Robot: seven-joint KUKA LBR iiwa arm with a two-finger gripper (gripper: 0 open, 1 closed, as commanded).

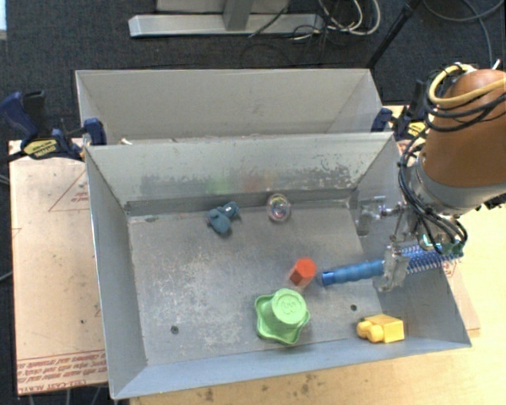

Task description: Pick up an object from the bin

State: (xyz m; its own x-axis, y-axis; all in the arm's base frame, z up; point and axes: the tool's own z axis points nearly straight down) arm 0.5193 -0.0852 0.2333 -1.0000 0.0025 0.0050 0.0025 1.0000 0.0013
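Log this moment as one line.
end effector: at end of blue rod | grasp: unconfirmed | nearby: orange block, yellow block

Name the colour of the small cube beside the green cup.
The cube is orange-red; camera view.

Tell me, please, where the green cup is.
Camera view: the green cup sits by the bin's front wall, just below the orange block, left of the yellow block.
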